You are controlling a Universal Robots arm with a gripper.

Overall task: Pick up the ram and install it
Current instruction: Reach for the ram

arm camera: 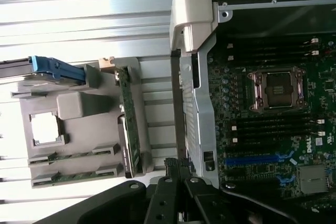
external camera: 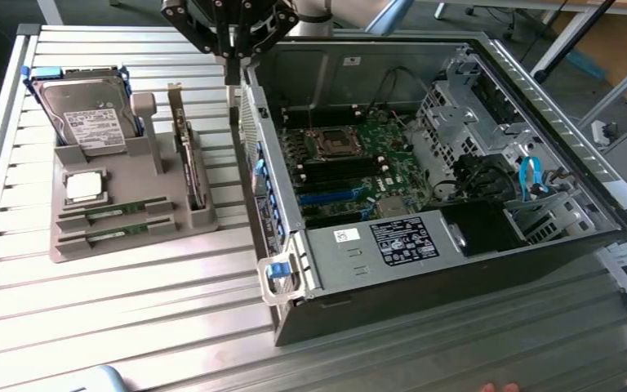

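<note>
Ram (external camera: pixel 114 211): two green sticks standing on edge in the front slots of the gray holder (external camera: pixel 95 249), just beside the processor chip (external camera: pixel 82 186). Neither is lifted, and the motherboard (external camera: pixel 371 155) slots look empty, so both pick-up and installation remain to do. Gripper (external camera: pixel 229 72): fingers closed together on nothing, hanging between holder and computer case (external camera: pixel 325 245), well apart from the ram.

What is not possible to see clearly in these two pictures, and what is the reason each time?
- Exterior view: the gripper is cut off above by the picture's edge.
- Exterior view: the ram sticks stand in the gray holder; their chips are too small to make out.
- Exterior view: the print on the hard drive label is too small to read.
- Wrist view: the gripper's dark body hides part of the motherboard.
</note>
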